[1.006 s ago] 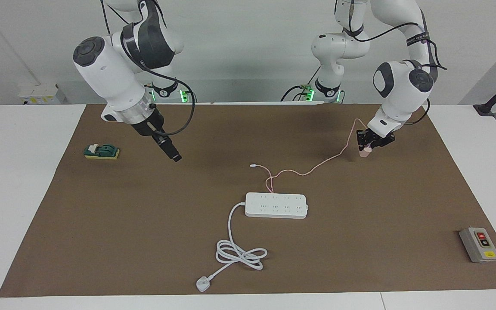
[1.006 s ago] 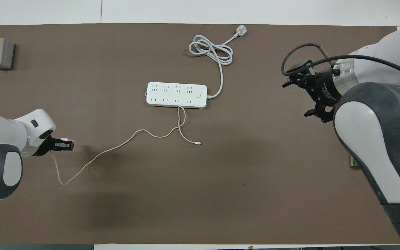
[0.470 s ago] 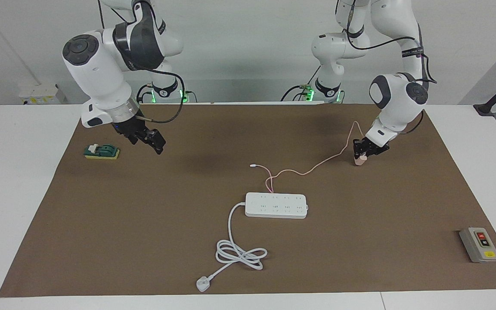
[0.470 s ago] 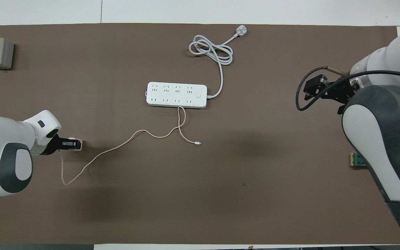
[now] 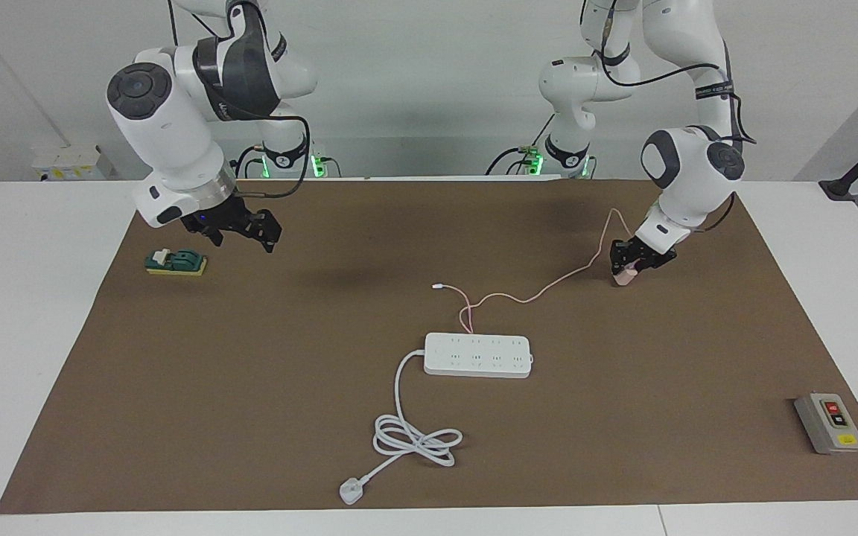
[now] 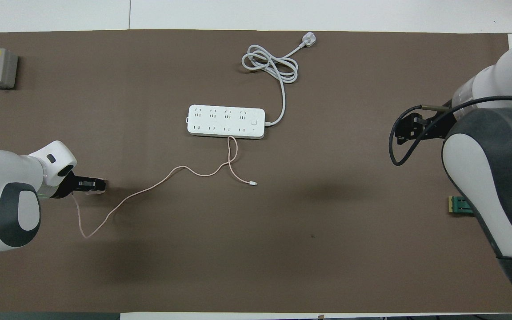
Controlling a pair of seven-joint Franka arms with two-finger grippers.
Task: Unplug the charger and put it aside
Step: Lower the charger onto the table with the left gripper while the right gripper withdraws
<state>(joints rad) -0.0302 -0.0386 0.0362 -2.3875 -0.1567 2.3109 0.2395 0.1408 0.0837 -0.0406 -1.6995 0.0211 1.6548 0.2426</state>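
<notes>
**Left gripper (image 5: 626, 266) at the charger (image 5: 625, 280)**

Your brown mat (image 5: 250, 417) covers a white table (image 5: 27, 298); a pale wall fills the top of the facing frame. The right arm waits, with the right gripper (image 5: 254, 227) over the mat near a green block (image 5: 176, 262). The power strip (image 5: 477, 355) lies mid-frame with every socket bare, so the unplugging looks done. The charger touches the mat midway up the frame, toward the left arm's end and well apart from the strip, its cable (image 5: 548, 289) slack. You cannot tell whether your left gripper is clasped or released; your right gripper is fully open.

Two glossy white arms with dark grey joint caps, looping black cables, black hands.
</notes>
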